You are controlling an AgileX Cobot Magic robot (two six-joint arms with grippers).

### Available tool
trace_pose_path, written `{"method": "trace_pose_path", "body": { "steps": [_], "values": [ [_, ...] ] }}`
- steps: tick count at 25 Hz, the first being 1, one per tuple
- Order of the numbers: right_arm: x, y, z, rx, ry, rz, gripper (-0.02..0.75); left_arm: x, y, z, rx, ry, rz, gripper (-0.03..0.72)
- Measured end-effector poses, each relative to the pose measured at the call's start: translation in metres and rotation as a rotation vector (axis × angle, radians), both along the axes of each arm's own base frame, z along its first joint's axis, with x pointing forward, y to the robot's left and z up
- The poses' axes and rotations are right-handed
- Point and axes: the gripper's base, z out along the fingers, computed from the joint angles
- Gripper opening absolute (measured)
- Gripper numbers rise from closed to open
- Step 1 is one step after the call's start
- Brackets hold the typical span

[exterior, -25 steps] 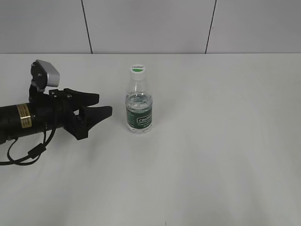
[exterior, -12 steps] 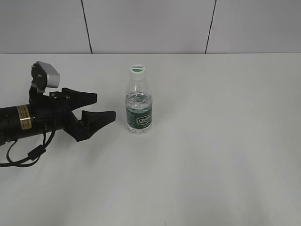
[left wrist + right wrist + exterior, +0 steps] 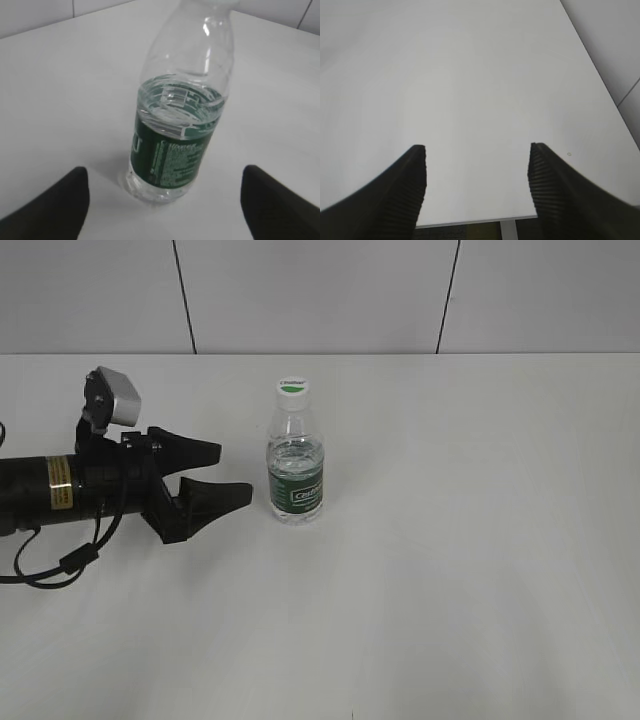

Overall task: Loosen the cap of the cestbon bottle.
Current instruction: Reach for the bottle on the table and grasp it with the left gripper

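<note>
Clear cestbon bottle [image 3: 296,472] standing upright on worktop [image 3: 480,540], cap [image 3: 291,387] on.
Left gripper [image 3: 228,472] lining up level, fingers apart to brace the body; right gripper [image 3: 476,187] idling, fingers apart.

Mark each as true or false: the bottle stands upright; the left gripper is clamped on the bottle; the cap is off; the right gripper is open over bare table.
The cestbon bottle stands upright: true.
The left gripper is clamped on the bottle: false, it is open and short of the bottle.
The cap is off: false, it sits on the neck.
The right gripper is open over bare table: true.
</note>
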Motion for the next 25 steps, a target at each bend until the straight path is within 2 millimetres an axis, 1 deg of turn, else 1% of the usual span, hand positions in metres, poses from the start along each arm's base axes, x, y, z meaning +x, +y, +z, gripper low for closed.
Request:
{"method": "trace_pose_path", "body": {
  "steps": [6,9,13,17,25],
  "values": [
    [0.0,0.0,0.0,0.0,0.0,0.0,0.489,0.018,-0.006,0.011,-0.007,-0.056,-0.091,0.566],
    [0.0,0.0,0.0,-0.001,0.0,-0.001,0.489,0.028,-0.01,0.007,-0.034,-0.053,-0.136,0.566],
    [0.0,0.0,0.0,-0.001,0.0,-0.001,0.489,0.04,-0.015,-0.004,-0.075,-0.043,-0.206,0.566],
    [0.0,0.0,0.0,-0.001,0.0,-0.001,0.489,0.044,-0.016,-0.013,-0.069,-0.035,-0.238,0.566],
    [0.0,0.0,0.0,-0.001,0.0,0.0,0.489,0.04,-0.017,-0.014,-0.053,-0.036,-0.291,0.564]
  ]
}}
